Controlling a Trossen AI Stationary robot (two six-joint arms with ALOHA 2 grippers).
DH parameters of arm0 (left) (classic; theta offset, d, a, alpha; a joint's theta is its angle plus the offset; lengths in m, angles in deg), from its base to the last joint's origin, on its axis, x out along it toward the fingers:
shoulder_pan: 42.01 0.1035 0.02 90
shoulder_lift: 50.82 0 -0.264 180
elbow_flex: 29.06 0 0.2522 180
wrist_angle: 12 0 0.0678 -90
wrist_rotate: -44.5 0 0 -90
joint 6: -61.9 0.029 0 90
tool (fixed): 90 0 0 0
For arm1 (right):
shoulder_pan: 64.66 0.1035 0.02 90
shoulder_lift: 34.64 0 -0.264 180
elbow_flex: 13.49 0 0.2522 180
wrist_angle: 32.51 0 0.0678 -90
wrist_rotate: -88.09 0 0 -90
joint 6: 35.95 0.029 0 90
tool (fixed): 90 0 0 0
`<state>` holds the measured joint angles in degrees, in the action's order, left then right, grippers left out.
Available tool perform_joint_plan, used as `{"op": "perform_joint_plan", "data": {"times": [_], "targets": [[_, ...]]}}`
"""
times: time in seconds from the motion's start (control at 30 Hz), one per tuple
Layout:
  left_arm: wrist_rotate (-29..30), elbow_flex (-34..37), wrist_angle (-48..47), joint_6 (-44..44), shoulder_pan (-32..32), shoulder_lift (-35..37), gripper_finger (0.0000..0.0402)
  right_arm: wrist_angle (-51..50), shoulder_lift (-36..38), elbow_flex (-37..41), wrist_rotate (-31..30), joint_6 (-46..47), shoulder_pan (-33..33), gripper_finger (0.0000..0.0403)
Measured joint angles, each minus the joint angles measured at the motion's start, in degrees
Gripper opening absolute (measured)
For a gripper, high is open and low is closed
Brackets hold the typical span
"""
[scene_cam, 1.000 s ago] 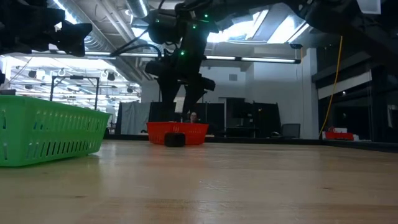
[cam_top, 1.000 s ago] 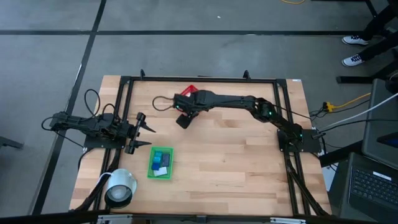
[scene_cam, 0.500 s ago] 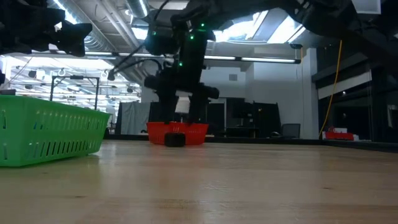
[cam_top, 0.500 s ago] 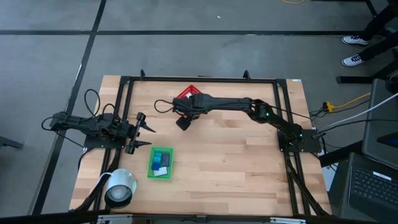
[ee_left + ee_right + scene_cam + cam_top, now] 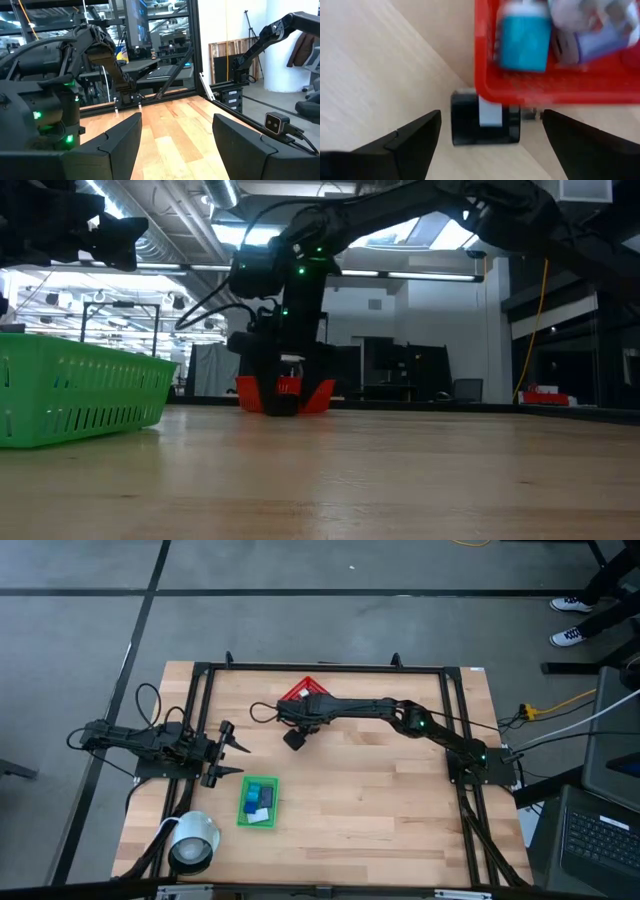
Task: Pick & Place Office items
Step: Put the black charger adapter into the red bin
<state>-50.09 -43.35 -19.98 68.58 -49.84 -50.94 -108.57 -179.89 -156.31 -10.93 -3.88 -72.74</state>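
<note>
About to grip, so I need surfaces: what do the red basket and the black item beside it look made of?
Red basket: likely molded plastic, with a smooth, uniform, slightly glossy rim. Black item: probably hard matte plastic, boxy, with a white label-like patch; the blur leaves this uncertain.

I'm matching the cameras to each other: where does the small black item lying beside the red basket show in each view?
High view: black item hidden under the right arm and hand.
Low view: black item in front of the basket, under the right hand.
Left wrist view: not in it.
Right wrist view: black item centred, against the basket's rim.
Shared landmark: the red basket.
</note>
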Motion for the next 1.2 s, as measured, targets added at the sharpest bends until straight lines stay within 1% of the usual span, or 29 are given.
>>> {"op": "perform_joint_plan", "data": {"times": [0.23, 0.37, 0.57, 0.9, 0.97, 1.1, 1.2], "targets": [[0.0, 0.0, 0.0, 0.0, 0.0, 0.0, 0.0239, 3.9, -0.3, 0.0, -0.3, -0.2, -0.4, 0.0323], [0.0, 0.0, 0.0, 0.0, 0.0, 0.0, 0.0239, 3.9, -0.3, 0.0, 1.5, -0.2, -0.6, 0.0301], [0.0, 0.0, 0.0, 0.0, 0.0, 0.0, 0.0239, 3.9, -0.3, 0.0, 2.4, -0.1, -0.6, 0.0271], [0.0, 0.0, 0.0, 0.0, 0.0, 0.0, 0.0239, 3.8, -0.3, 0.0, 3.5, -0.4, -0.6, 0.0268], [0.0, 0.0, 0.0, 0.0, 0.0, 0.0, 0.0239, 4.1, -0.2, 0.0, 5.1, -0.1, -0.6, 0.0266], [0.0, 0.0, 0.0, 0.0, 0.0, 0.0, 0.0239, 6.8, -0.2, 0.0, 10.4, 0.1, 0.3, 0.0266], [0.0, 0.0, 0.0, 0.0, 0.0, 0.0, 0.0239, 9.2, -0.2, 0.0, 12.3, 0.6, 1.6, 0.0266]]}}
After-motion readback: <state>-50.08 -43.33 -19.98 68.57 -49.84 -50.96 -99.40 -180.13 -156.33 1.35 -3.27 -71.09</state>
